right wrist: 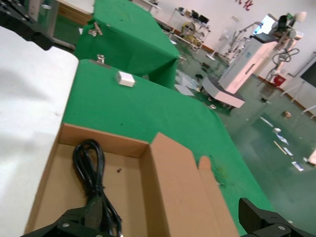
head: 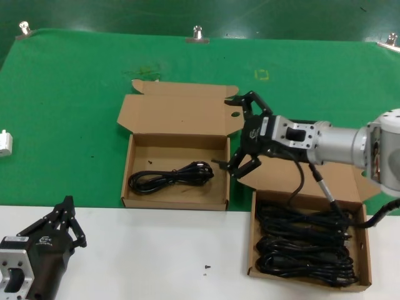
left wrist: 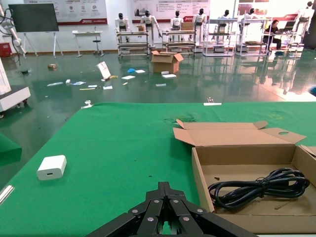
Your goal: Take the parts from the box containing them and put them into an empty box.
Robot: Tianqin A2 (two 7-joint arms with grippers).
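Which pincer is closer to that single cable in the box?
The right pincer, open beside the right wall of the box holding the cable. The left pincer waits over the white table edge, farther off.

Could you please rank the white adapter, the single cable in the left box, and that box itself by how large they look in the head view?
1. The left box, lid included, looks largest by far.
2. The single cable lying in it comes next.
3. The white adapter at the mat's edge looks smallest, though it is partly cut off by the picture's border.
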